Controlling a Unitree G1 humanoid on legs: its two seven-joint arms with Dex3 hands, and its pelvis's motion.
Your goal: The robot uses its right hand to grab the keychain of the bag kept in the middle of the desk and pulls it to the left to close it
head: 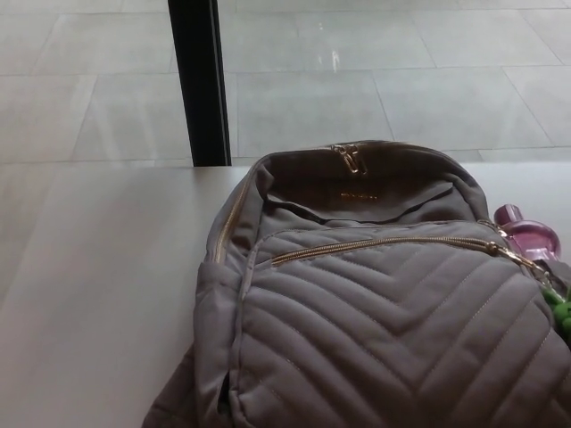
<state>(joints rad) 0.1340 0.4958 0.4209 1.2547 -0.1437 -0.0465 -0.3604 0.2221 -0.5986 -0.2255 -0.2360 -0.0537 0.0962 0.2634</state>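
**Supervisor:** What are the fingers doing?

**Operator:** I can't tell. Neither the right hand nor the left hand shows in my head view, so I have no read on how far the fingers are spread or whether they touch anything.

**Supervisor:** Where is the bag?

**Operator:** The grey quilted bag (384,339) lies on the white desk (98,285), in the middle and lower right of my picture. Its top points away from me, and its body runs off the bottom and right edges. The green keychain (560,310) hangs at the far right edge of the picture, at the right end of the gold front zip (384,242), and is partly cut off. That zip runs across the front pocket from left to right.

**Supervisor:** Anything inside?

**Operator:** I can't see into any pocket. Two gold pulls (350,157) sit together at the top of the bag, and another gold zip (228,227) runs down its left side.

**Supervisor:** What's around it?

**Operator:** A pink object (531,236) sits just beside the bag's upper right corner, close above the keychain. The top of the bag lies near the desk's far edge, and beyond that I see pale tiled floor (428,98) and a black post (198,80) standing upright behind the desk. Left of the bag, the desk surface runs wide to the picture's edge.
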